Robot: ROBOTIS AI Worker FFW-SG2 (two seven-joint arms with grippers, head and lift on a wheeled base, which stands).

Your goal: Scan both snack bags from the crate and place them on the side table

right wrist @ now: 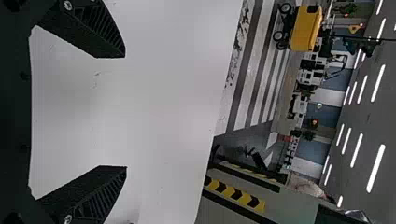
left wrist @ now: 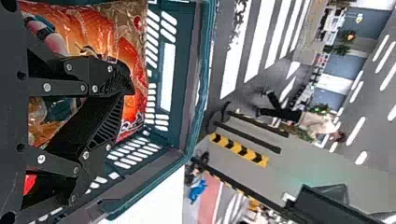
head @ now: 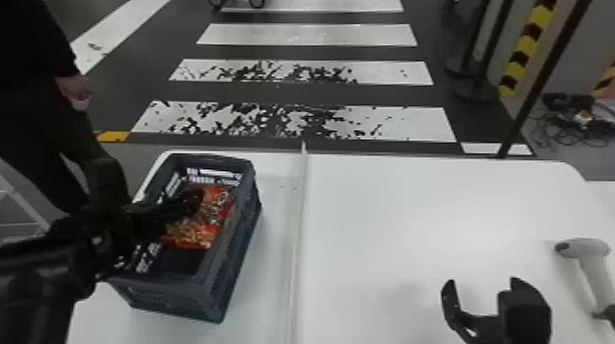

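In the head view, the dark crate (head: 160, 295) stands at the table's left with orange-red snack packaging (head: 192, 233) inside; where one bag ends and another begins is unclear. My left gripper (head: 192, 201) reaches into the crate above it. From the left wrist, the left gripper (left wrist: 127, 91) has its fingertips together against an orange snack bag (left wrist: 133, 56) by the crate wall (left wrist: 180, 70); whether film is pinched between them cannot be told. My right gripper (head: 482, 286) is over the table, also seen from its wrist as the right gripper (right wrist: 125, 112), fingers wide apart with nothing between.
A light grey handheld scanner (head: 588, 249) is at the table's right side, beyond my right gripper. A thin raised divider (head: 299, 219) runs front to back on the white table (head: 393, 196), between crate and right gripper. Barrier posts stand behind at right.
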